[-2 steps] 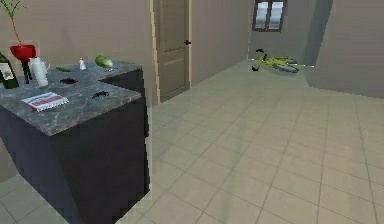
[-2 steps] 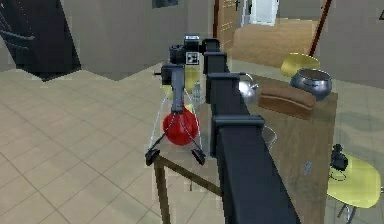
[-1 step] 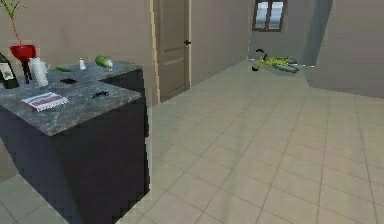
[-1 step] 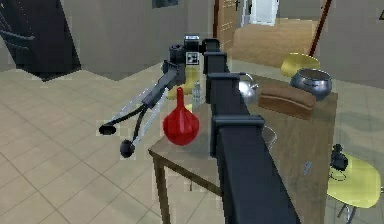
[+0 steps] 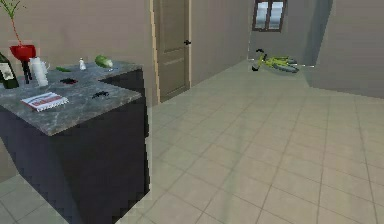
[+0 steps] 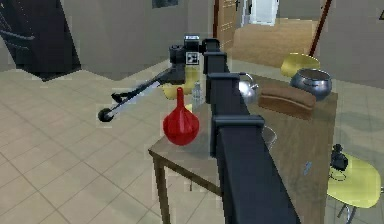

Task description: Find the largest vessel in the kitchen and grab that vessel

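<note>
In the arm side view the dark arm (image 6: 235, 140) reaches out over a wooden table (image 6: 300, 135). My gripper (image 6: 108, 113) extends past the table's left edge, its far end over bare tiled floor, and it holds nothing. A red round vase with a narrow neck (image 6: 180, 125) stands at the table's near left edge, beside the arm. A shiny metal bowl (image 6: 313, 85) sits at the table's far right and a smaller shiny vessel (image 6: 244, 88) near the arm. In the forward view a red vessel (image 5: 22, 50), a white jug (image 5: 38, 70) and a dark bottle (image 5: 8, 72) stand on a dark counter (image 5: 85, 145).
A brown loaf-like thing (image 6: 285, 98) lies by the metal bowl. Yellow chairs (image 6: 300, 64) (image 6: 355, 185) flank the table. On the counter lie green items (image 5: 103, 61) and a paper (image 5: 45, 100). A door (image 5: 172, 45) and a yellow-green bicycle (image 5: 275, 63) lie beyond open tiled floor.
</note>
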